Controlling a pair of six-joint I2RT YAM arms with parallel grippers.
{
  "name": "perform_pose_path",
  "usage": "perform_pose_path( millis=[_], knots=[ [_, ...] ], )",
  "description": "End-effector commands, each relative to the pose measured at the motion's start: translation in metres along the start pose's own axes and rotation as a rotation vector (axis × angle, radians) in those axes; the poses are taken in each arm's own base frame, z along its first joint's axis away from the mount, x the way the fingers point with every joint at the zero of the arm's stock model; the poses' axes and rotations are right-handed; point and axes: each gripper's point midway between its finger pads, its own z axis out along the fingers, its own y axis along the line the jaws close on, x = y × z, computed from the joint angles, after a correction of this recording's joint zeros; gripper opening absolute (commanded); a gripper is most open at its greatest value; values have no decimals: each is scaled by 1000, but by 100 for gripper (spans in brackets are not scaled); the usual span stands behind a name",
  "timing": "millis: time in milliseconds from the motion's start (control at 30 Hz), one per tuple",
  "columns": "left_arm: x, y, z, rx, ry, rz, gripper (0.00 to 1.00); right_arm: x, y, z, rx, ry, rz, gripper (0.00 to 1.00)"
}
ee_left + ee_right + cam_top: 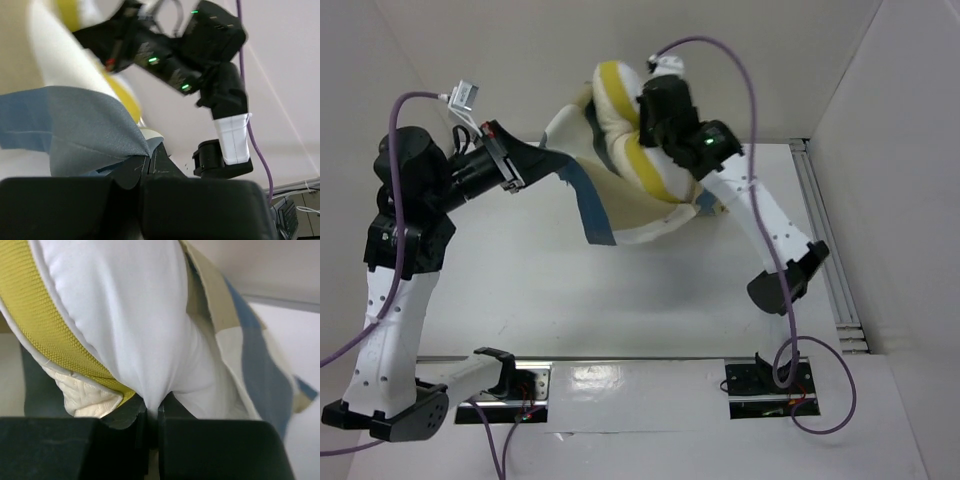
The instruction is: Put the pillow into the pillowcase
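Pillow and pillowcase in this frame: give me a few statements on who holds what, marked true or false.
The right gripper is shut on the pillow. True.
The left gripper is open and empty. False: it is shut on the pillowcase.
The pillow is fully inside the pillowcase. False: much of it shows bare.
The two grippers hold different things. True.

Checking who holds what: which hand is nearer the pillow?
Right. The right hand is shut on the pillow; the left hand pinches the pillowcase edge, off to the pillow's side.
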Motion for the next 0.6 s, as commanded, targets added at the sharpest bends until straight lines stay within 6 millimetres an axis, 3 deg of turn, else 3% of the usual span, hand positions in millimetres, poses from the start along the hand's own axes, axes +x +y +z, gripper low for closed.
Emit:
perform_pose_path(
  millis=[0, 33, 67, 167, 267, 367, 433, 467, 500, 567],
  knots=[
    [-1, -11, -10, 49, -45, 40, 0, 159, 17, 88, 120, 285, -208, 0],
    [9, 4, -5, 26, -23, 17, 0, 189, 16, 99, 122, 340, -219, 0],
    [14, 2, -10, 36, -20, 7, 0, 242, 14, 115, 118, 436, -243, 0],
    [24, 10, -14, 12, -10, -11, 0, 309, -2, 127, 128, 587, -244, 0],
    [28, 14, -23, -37, -15, 4, 0, 325, -14, 131, 130, 616, -217, 0],
    [30, 28, -31, -131, -24, 23, 0, 318, -33, 122, 158, 622, -191, 0],
    [30, 47, -36, -223, -45, 37, 0, 312, -48, 113, 184, 623, -159, 0],
    [42, 68, -35, -286, -12, 10, 0, 324, -60, 102, 197, 662, -162, 0],
    [44, 83, -35, -341, -19, 7, 0, 308, -70, 92, 204, 642, -121, 0],
    [60, 110, -33, -406, 21, -5, 0, 307, -94, 66, 232, 652, -80, 0]
  ],
)
